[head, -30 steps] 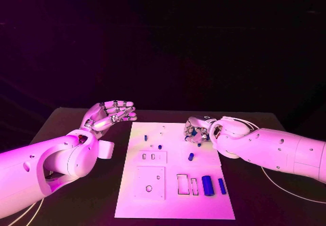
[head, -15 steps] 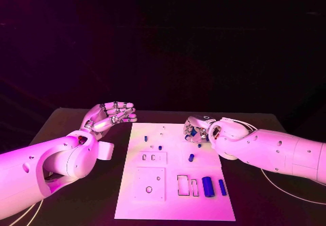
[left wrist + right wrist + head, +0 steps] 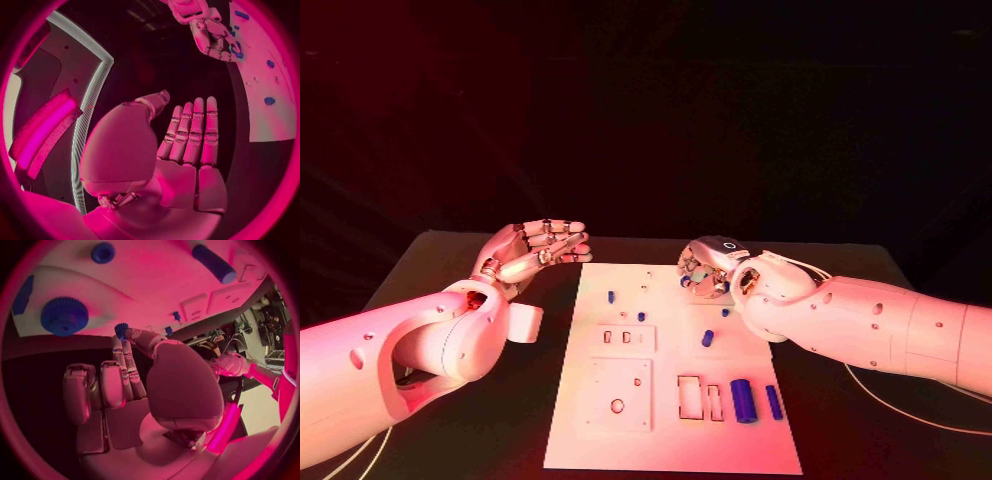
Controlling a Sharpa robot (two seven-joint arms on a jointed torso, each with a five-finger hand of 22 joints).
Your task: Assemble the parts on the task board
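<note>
The right hand (image 3: 708,272) pinches a small blue part (image 3: 121,330) at its fingertips, above the task board's (image 3: 672,440) far edge; its long axis is unclear. The left hand (image 3: 531,249) hovers empty, fingers loosely apart.

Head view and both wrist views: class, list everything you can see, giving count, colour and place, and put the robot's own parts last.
table: one, black, under everything.
task board: one, white, middle of the table.
small pegs: four, blue, spread over the board's far half.
cylinders: two, blue, side by side near the board's right edge, the thicker one on the left.
knurled knob: one, blue, on the board by the right hand.
small part: one, blue, pinched in the right hand's fingertips.
left hand: silver, fingers apart, holds nothing, left of the board's far corner.
right hand: silver, over the board's far right.
</note>
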